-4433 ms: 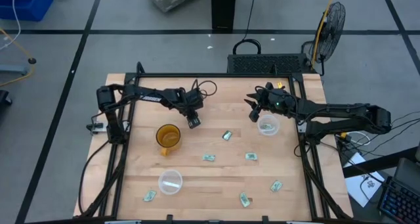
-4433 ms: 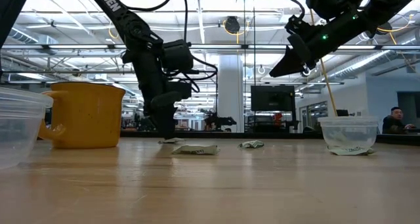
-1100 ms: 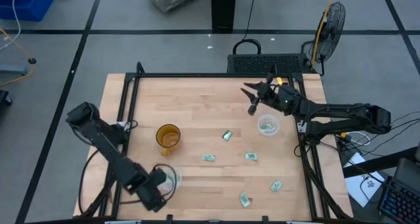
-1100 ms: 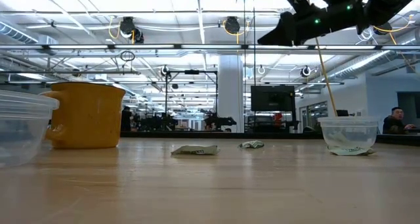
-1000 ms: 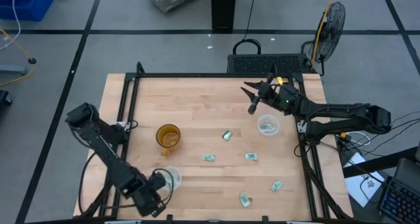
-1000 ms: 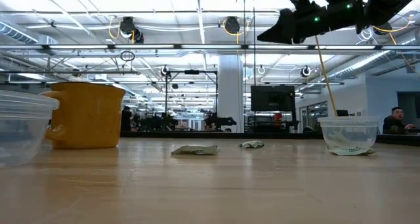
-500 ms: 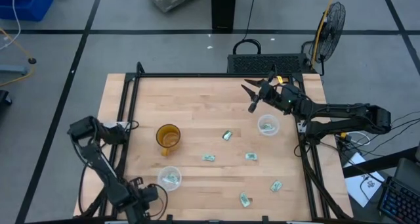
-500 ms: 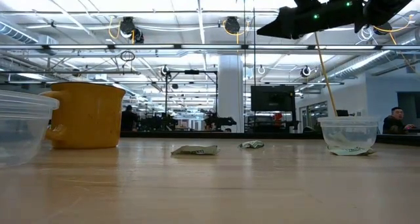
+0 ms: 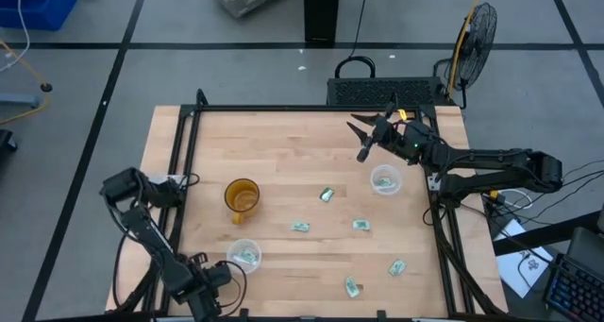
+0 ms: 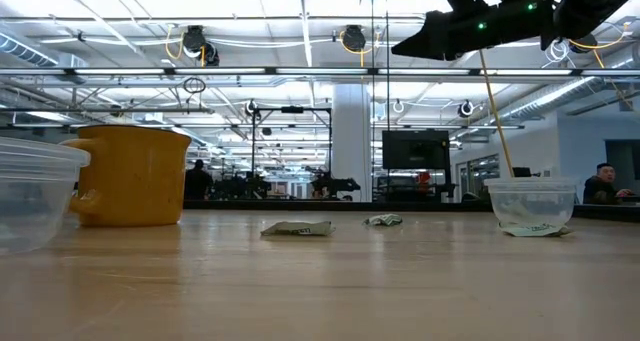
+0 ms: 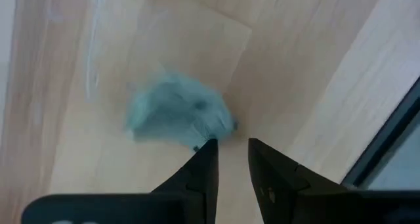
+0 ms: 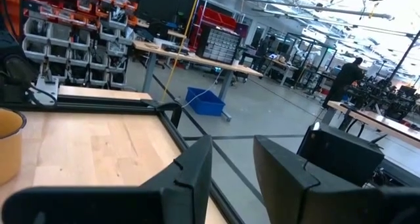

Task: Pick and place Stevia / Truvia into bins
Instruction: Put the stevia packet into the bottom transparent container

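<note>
At the near left corner of the counter (image 9: pixel 189 152), the left claw (image 9: pixel 209 282) hangs low beside the near clear bin (image 9: pixel 244 256), which already holds a pale green packet. In the left wrist view its fingers stand a narrow gap apart with nothing between them, and a blurred green packet (image 11: pixel 177 112) lies just ahead of the tips, loose on the bare wood.

Just beyond that bin stands the amber cup (image 9: pixel 242 196), which is not a target.

Toward the middle, five loose Stevia packets lie flat on the wood: one near centre (image 9: pixel 327 194), one nearer the front (image 9: pixel 300 228), one to its right (image 9: pixel 360 225), and two close to the front right (image 9: pixel 352 286) (image 9: pixel 396 266). Most sit at a slant to the boards.

On the right, the far bin (image 9: pixel 384 179) holds at least one packet. The right claw (image 9: pixel 361 141) is lifted well above the counter, just behind and left of that bin; its fingers are apart and empty, as the right wrist view shows.

The coming pick most likely turns on the centre packet: it lies toward the front and slightly left of the right claw, with its long axis on a diagonal, so the wrist would probably need to turn to close across the short side. The right arm is the nearer one for it, and for the packet right of it. The front packet near the middle lies nearer the left claw.
</note>
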